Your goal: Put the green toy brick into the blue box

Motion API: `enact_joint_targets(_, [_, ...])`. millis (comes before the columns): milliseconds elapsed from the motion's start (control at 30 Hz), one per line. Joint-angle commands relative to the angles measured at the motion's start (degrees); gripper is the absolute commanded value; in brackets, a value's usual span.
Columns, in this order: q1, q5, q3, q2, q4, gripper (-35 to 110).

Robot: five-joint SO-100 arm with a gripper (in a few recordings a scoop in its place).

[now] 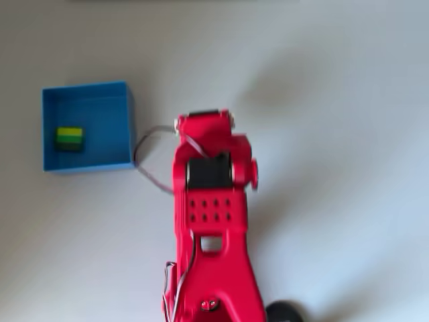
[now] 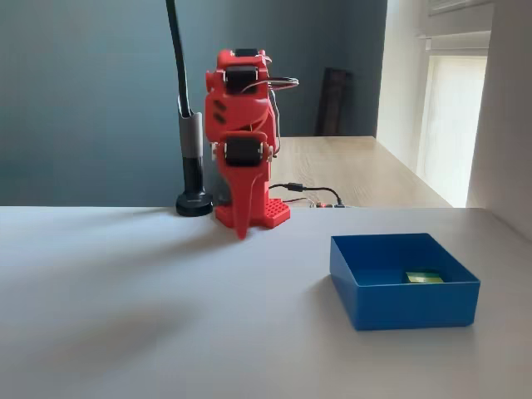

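Note:
The green toy brick [image 1: 69, 138] lies flat on the floor of the blue box [image 1: 87, 88], near its left wall in the overhead view. In the fixed view the brick [image 2: 424, 277] shows just above the box's front wall [image 2: 416, 304]. My red arm [image 1: 211, 201] is reaching forward from its base, well apart from the box. Its gripper [image 2: 242, 223] points down at the table at a slant, fingers together and holding nothing.
A black pole on a round foot [image 2: 194, 202] stands beside the arm's base [image 2: 273, 213]. A grey cable [image 1: 144, 157] loops between the arm and the box. A wooden table [image 2: 357, 166] lies behind. The white tabletop is bare around the box.

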State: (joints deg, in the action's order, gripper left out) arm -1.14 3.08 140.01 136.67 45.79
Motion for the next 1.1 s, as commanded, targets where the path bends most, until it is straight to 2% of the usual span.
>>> enact_joint_targets(0, [-0.18, 0.26, 7.29, 12.66, 0.97, 0])
enact_joint_targets(467, [-2.64, 0.62, 30.06, 41.75, 1.23, 0])
enact_joint_targets(1067, [-5.36, 0.79, 38.85, 50.01, 4.22, 0])
